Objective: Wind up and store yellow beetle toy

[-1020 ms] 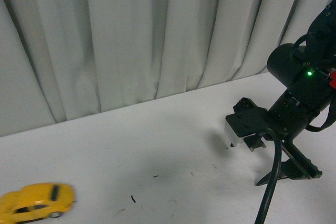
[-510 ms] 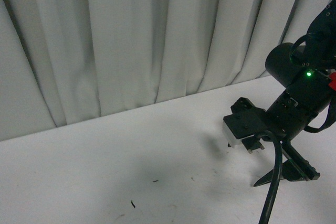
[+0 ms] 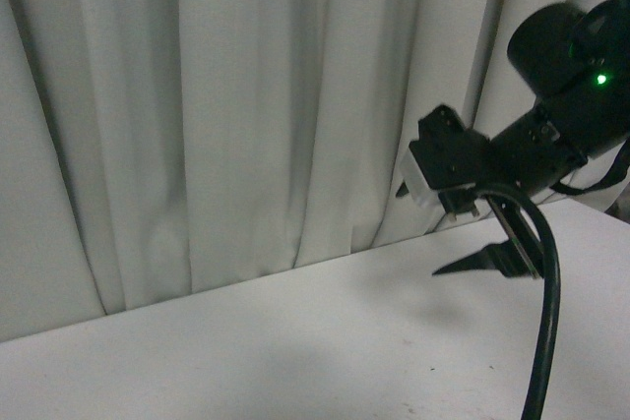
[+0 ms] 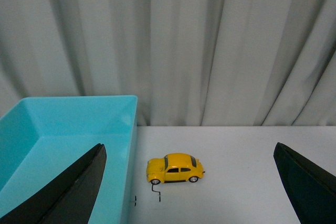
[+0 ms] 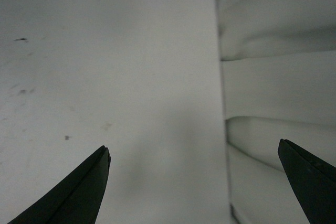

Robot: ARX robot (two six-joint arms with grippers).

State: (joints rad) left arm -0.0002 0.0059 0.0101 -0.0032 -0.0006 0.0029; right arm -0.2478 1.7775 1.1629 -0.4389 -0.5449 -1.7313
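The yellow beetle toy (image 4: 175, 168) stands on its wheels just beside the turquoise bin (image 4: 63, 115), outside its side wall. The left gripper (image 4: 189, 149), facing the bin and toy, is spread wide and empty. The right gripper (image 5: 193, 147) is likewise released.

Toy car (image 4: 175, 168): glossy yellow body, dark windows, black wheels with silver hubs.
Bin (image 4: 63, 124): uniform turquoise, lighter along the rim.
Curtain (image 4: 184, 45): pale grey-white, with vertical folds shaded in darker grey.
Counter (image 4: 247, 166): white, with a few small dark specks and scuffs.
Left claw (image 4: 189, 148): plain matte black.
Right claw (image 5: 193, 148): plain matte black.
Right arm (image 3: 566, 130): black housing with one bright green light (image 3: 599, 79), a white block (image 3: 417, 182) at its forward end, and a black cable (image 3: 547, 322).
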